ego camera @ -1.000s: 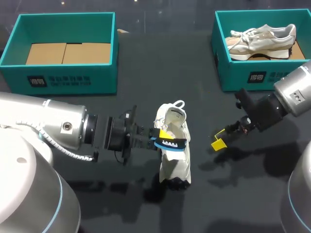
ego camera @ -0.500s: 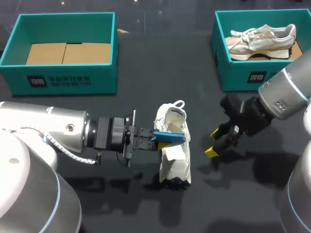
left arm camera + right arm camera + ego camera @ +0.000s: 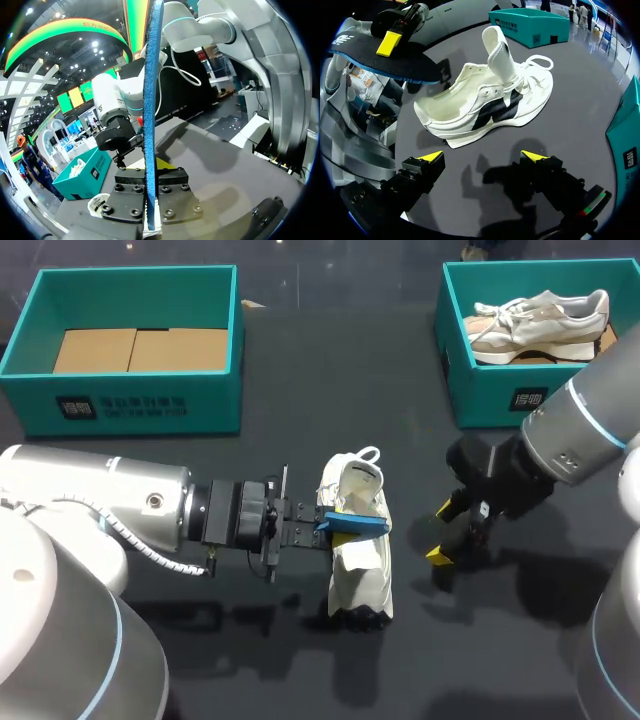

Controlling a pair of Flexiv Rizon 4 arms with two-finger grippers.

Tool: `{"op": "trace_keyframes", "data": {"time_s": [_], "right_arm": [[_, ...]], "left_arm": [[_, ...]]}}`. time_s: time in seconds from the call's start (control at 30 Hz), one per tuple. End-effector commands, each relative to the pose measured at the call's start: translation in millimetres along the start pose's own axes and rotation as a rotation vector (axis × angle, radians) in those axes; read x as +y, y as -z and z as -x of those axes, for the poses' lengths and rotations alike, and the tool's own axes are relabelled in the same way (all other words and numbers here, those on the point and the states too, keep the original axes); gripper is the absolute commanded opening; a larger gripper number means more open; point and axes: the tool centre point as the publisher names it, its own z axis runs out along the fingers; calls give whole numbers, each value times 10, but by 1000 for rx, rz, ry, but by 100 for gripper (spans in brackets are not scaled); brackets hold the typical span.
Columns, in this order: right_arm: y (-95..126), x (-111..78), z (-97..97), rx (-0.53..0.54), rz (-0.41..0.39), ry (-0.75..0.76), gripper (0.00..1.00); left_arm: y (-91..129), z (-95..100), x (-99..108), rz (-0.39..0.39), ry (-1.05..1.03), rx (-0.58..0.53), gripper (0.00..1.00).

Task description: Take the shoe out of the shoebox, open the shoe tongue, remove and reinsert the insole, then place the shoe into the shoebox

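Right end effector (image 3: 441, 532) has dipped nearer the shoe (image 3: 360, 575); insole (image 3: 355, 524) levelled.

Count: 2 open teal cardboard shoeboxes, left shoebox (image 3: 140, 410) and right shoebox (image 3: 485, 400); 2 lace-up trainers, one white trainer with black side mark (image 3: 360, 575), one beige-grey trainer (image 3: 540, 320); 1 flat black insole with blue edge (image 3: 355, 524); 2 brown cardboard panels (image 3: 95, 350) in left shoebox.

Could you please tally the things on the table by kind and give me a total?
Shoeboxes: 2, the left shoebox and the right shoebox.
Shoes: 2, the white shoe on the table and the beige shoe in the right shoebox.
Insoles: 1, the insole held by the left gripper.
Total: 5.
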Motion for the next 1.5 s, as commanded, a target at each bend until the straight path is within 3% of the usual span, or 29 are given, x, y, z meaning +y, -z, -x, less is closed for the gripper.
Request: {"op": "trace_keyframes", "data": {"time_s": [0.03,0.57,1.5], "right_arm": [[-73,52,-56,-72,-58,95,100],[-181,91,-92,-53,-52,125,100],[-397,192,-199,-40,-70,160,100]], "left_arm": [[-68,57,11,-4,5,8,0],[-107,-21,62,-21,-17,-7,0],[-193,41,296,-52,-97,8,0]]}}
